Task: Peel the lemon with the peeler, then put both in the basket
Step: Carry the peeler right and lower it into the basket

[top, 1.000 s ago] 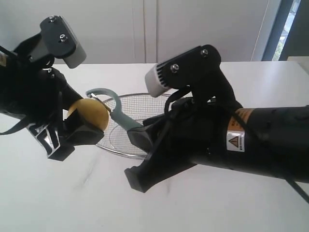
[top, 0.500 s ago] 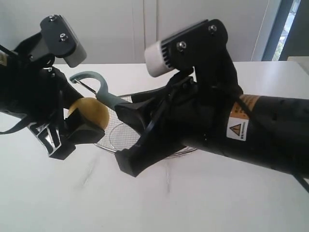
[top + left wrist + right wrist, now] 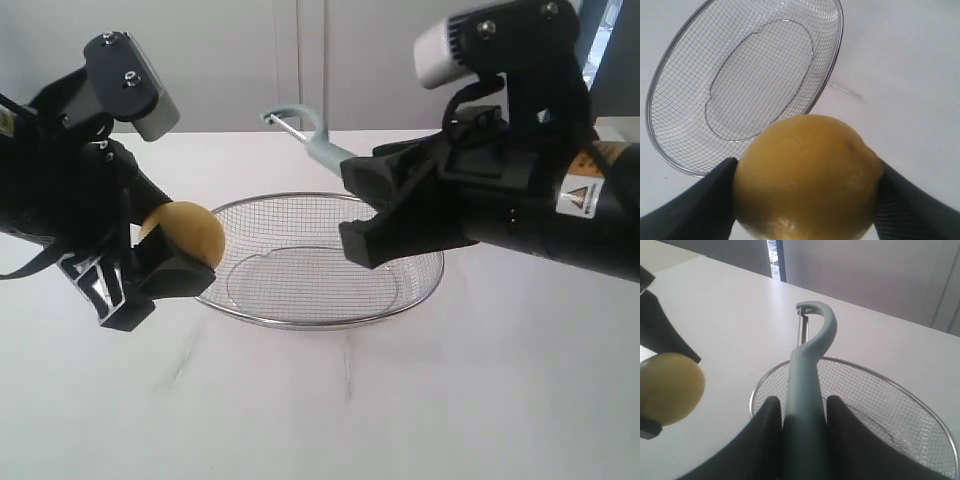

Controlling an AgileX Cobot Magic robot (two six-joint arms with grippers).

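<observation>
Where basket point(image 3: 320, 322) sits, white tbl point(image 3: 400, 420), pale wall point(image 3: 370, 70)

One lemon point(image 3: 185, 232), one peeler point(image 3: 322, 151), one basket point(image 3: 300, 272), two claws (left claw point(image 3: 805, 197), right claw point(image 3: 802, 440)).

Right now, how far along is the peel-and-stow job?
Done: both pickups. The left gripper is shut on the lemon, and the right gripper on the peeler. In hand: stowing the peeler, which is held clear of the lemon, and no peeled patch shows. Left: put the peeler, then the lemon, in the basket, which holds nothing.
</observation>
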